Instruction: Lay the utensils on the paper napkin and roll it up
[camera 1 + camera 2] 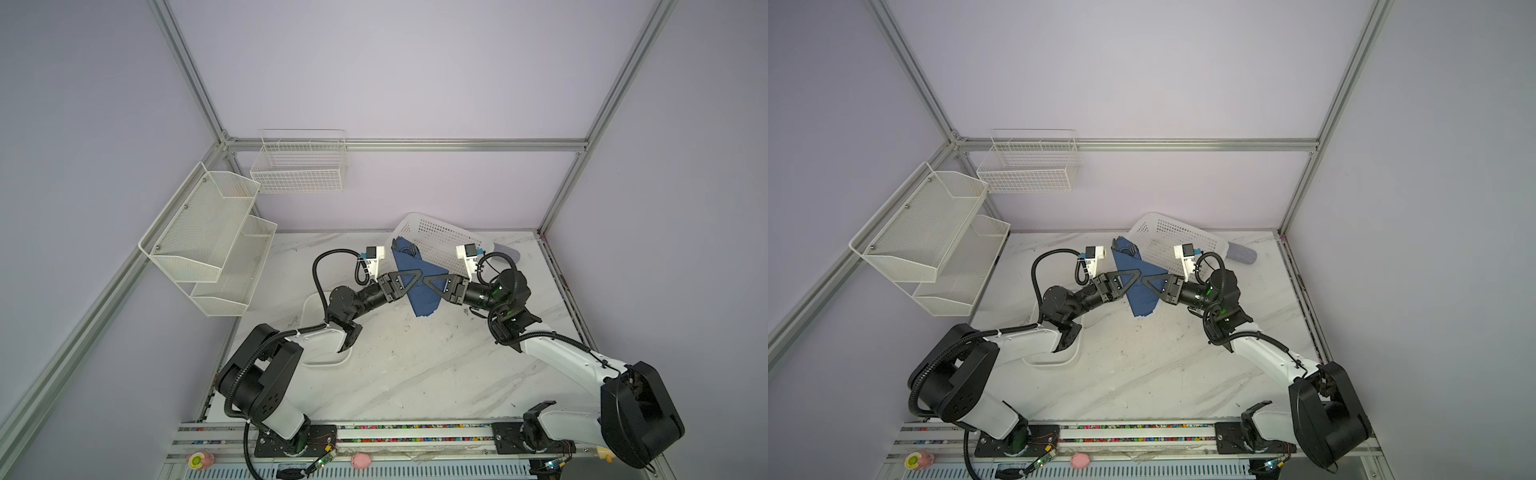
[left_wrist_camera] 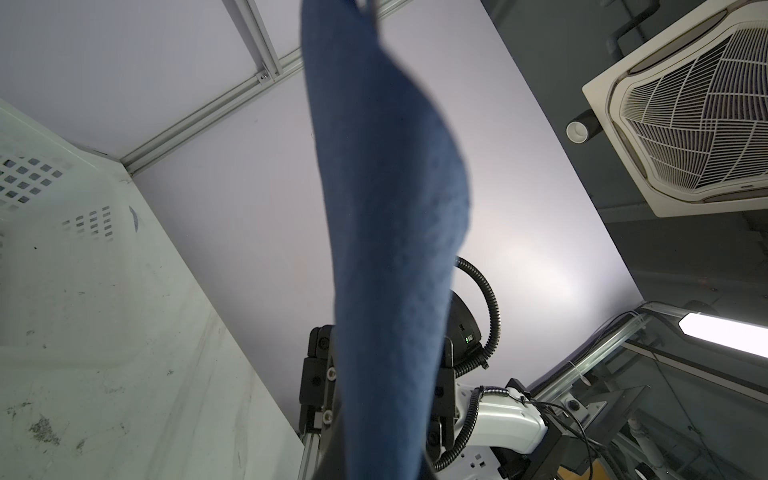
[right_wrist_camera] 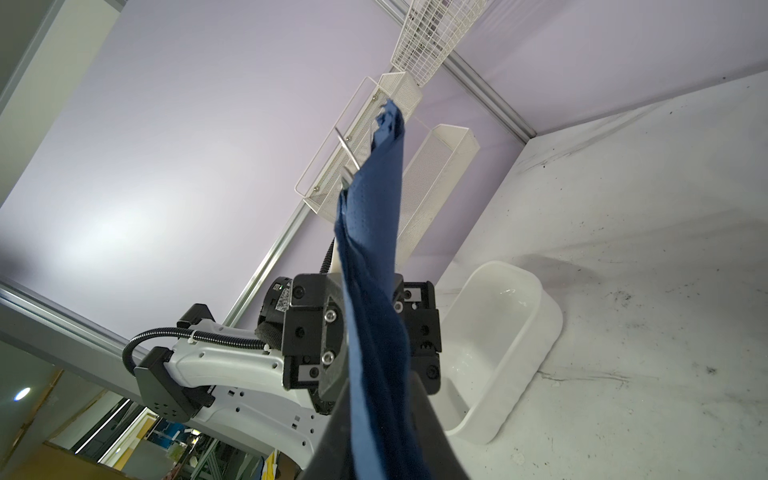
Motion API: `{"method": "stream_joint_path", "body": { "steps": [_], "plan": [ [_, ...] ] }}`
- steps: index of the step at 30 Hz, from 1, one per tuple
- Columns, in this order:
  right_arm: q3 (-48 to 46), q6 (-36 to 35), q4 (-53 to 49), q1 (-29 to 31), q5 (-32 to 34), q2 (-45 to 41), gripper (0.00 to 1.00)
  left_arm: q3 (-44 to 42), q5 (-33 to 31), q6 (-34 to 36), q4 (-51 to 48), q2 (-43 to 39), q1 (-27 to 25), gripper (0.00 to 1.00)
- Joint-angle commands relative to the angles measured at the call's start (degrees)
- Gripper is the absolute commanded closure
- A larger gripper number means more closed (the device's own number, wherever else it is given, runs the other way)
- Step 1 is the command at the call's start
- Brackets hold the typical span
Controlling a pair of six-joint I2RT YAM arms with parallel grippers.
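Observation:
The navy-blue paper napkin [image 1: 422, 301] [image 1: 1142, 305] is rolled into a long bundle and held above the table, slanting toward the back. The utensils are wrapped inside. Only fork tines [image 1: 410, 249] [image 1: 1130, 249] show at its far end, and silver tips [image 3: 348, 153] poke out in the right wrist view. My left gripper [image 1: 417, 274] [image 2: 378, 465] is shut on the roll's middle from the left. My right gripper [image 1: 428, 280] [image 3: 382, 436] faces it from the right, its fingers hugging the same napkin [image 3: 374, 249] [image 2: 390, 208]. The two sets of fingertips almost touch.
A white perforated basket [image 1: 449, 245] lies tilted at the back behind the roll. A grey-blue case [image 1: 509, 251] sits beside it. A white dish [image 1: 309, 307] lies under my left arm. Mesh shelves [image 1: 208, 232] and a wire basket [image 1: 299, 166] hang on the walls.

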Motion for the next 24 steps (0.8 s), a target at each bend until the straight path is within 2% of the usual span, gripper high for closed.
{"method": "stream_joint_path", "body": {
  "steps": [1, 5, 13, 17, 20, 22, 24],
  "plan": [
    [-0.63, 0.8, 2.95, -0.79, -0.06, -1.42, 0.8, 3.63, -1.06, 0.41, 5.13, -1.89, 0.17, 1.0],
    [-0.36, 1.03, 2.95, -0.89, -1.1, -1.27, 0.81, 3.28, -1.44, 0.36, 5.21, -2.15, 0.17, 1.0],
    [-0.19, -0.43, -3.01, -1.59, 2.49, -5.05, 0.71, 2.44, -3.51, 0.62, 5.31, -2.54, 0.17, 1.0],
    [2.17, -5.51, -13.23, -1.54, 6.09, -6.91, 0.68, 2.81, -3.7, 0.72, 5.31, -2.45, 0.19, 1.0],
    [3.38, -7.44, -16.91, -1.6, 8.13, -8.68, 0.66, 3.02, -3.82, 0.7, 5.39, -2.5, 0.19, 1.0],
    [4.38, -8.93, -20.73, -1.69, 11.25, -10.34, 0.63, 3.07, -3.87, 0.76, 5.35, -2.35, 0.19, 1.0],
    [5.68, -10.51, -26.75, -1.63, 17.59, -12.51, 0.62, 3.2, -3.87, 0.71, 5.39, -2.37, 0.24, 1.0]
  ]
}}
